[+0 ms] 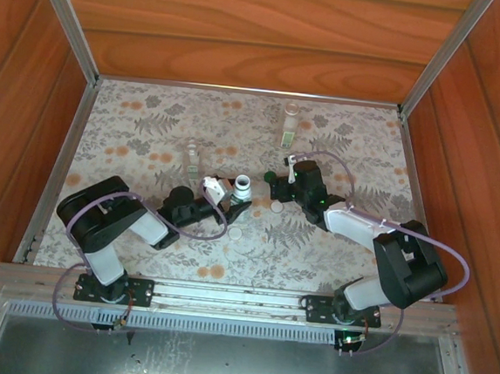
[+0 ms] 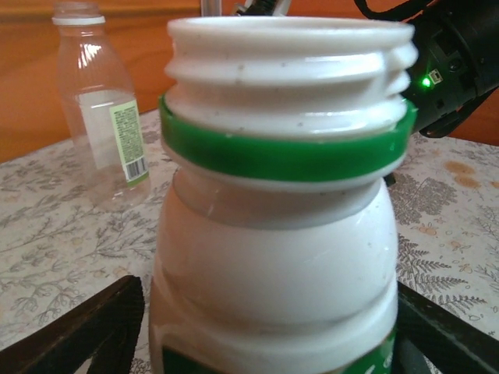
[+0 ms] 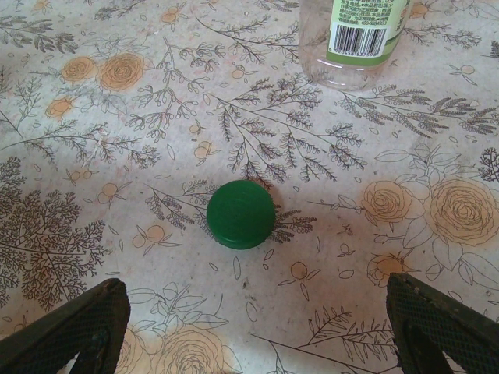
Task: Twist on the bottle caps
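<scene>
In the top camera the white bottle [image 1: 243,185] stands uncapped near the middle of the flower-printed desk [image 1: 132,133]. The left arm [image 1: 107,218] comes at it from the left, with its jaws low beside the bottle, too dark and small to read here. The right arm [image 1: 401,266] holds its head just right of the white bottle and hides the desk beneath. Two white caps [image 1: 276,207] lie flat, one just right of the white bottle, the other [image 1: 236,235] just nearer the arm bases. A shorter clear bottle [image 1: 191,156] stands left of it and a clear labelled bottle [image 1: 289,125] well behind it. Wood-panelled walls [image 1: 246,29] enclose the desk.

The left wrist camera sits close to the white bottle [image 2: 273,257], showing its open threaded neck and green ring [image 2: 281,152] (its foot is cut off). The left jaws flank it closely; I cannot tell whether they press it. The labelled bottle [image 2: 101,109] stands behind and to its left.

The right wrist camera shows the green cap [image 3: 241,214] flat on the desk [image 3: 93,125], between the wide-open right jaws and untouched. Only the labelled bottle's base [image 3: 355,39] is visible beyond.
</scene>
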Controlling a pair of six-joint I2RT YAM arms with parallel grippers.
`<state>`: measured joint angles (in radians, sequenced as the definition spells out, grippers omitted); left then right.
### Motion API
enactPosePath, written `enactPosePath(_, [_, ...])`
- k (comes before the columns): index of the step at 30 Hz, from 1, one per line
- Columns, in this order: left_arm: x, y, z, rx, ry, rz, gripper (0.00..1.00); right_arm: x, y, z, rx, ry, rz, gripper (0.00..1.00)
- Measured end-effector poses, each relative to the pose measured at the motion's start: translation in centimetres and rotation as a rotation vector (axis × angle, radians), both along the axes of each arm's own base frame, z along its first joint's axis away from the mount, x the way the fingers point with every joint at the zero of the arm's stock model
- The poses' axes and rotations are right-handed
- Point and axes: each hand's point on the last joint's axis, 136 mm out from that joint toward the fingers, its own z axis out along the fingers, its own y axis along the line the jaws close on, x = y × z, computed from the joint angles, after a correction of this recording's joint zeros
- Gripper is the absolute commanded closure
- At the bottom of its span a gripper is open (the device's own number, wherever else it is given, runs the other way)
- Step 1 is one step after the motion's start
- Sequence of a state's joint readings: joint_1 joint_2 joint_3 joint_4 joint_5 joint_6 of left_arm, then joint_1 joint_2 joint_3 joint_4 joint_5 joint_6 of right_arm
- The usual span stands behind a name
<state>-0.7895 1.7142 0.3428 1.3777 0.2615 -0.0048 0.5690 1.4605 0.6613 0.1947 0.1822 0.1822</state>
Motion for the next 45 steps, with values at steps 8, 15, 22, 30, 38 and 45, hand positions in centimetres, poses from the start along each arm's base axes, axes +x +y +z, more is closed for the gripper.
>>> enactPosePath(8, [-0.3,-0.2,0.0,-0.008,0.016,-0.021,0.38,0.0,0.0,0.0,0.004,0.001,-0.003,0.1])
enactPosePath(15, [-0.5,-0.3,0.0,-0.011,0.019,-0.04,0.41,0.3,0.6,0.2,0.007,0.033,0.011,0.1])
enactPosePath(22, [-0.6,0.1,0.0,-0.016,0.024,-0.082,0.41,2.3,2.9,0.0,-0.014,0.106,0.04,0.19])
enactPosePath(30, [-1.1,0.5,0.0,-0.022,0.034,-0.154,0.41,3.1,3.5,-4.5,-0.11,0.256,0.034,0.3])
enactPosePath(38, [-1.8,0.2,-0.1,-0.028,0.021,-0.217,0.41,3.2,3.2,-6.5,-0.149,0.316,0.009,0.43])
enactPosePath(45, [-2.0,0.0,-0.1,-0.03,0.02,-0.231,0.41,4.0,3.4,-6.8,-0.153,0.306,-0.008,0.44])
